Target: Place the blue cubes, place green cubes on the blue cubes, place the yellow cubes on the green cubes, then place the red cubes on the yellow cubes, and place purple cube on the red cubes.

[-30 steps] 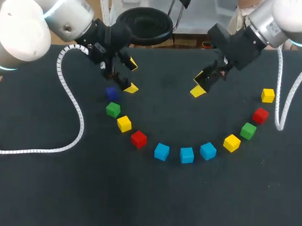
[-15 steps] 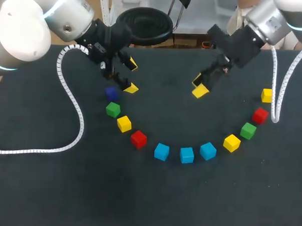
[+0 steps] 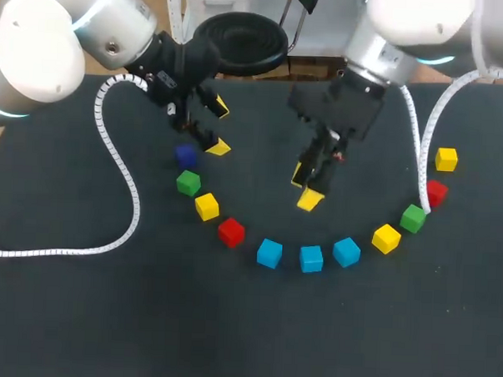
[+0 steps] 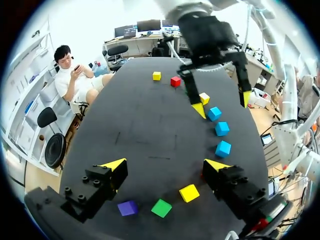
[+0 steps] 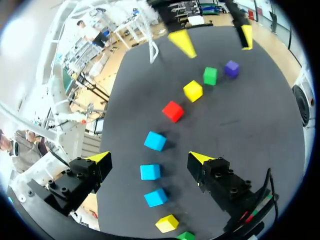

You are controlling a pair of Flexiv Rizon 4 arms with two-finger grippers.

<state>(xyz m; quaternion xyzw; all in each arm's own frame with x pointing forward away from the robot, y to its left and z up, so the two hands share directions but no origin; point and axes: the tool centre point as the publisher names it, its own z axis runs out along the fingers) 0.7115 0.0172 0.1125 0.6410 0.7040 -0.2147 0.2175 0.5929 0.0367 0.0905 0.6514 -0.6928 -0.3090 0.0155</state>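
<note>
Blue cubes (image 3: 311, 259), three small blocks in a row mid-arc on the dark table (image 3: 245, 338), lie just beyond the right gripper (image 3: 305, 188), spread wide and empty. The left gripper (image 3: 218, 127), also spread, hangs farther off, above the small purple cube (image 3: 185, 155).

1. The left arm (image 3: 41, 46) is showing glossy white rounded shells, a silver collar with one screw, and a thin cyan ring.
2. The right arm (image 3: 413, 20) is wearing the same white and silver, also with a cyan ring.
3. A white ribbed left cable (image 3: 136, 202) and a matching right cable (image 3: 417, 150) are hanging off the arms.
4. The left gripper (image 3: 218, 127) and right gripper (image 3: 305, 188) are showing black blocky bodies, round screw holes and yellow wedge tips.
</note>
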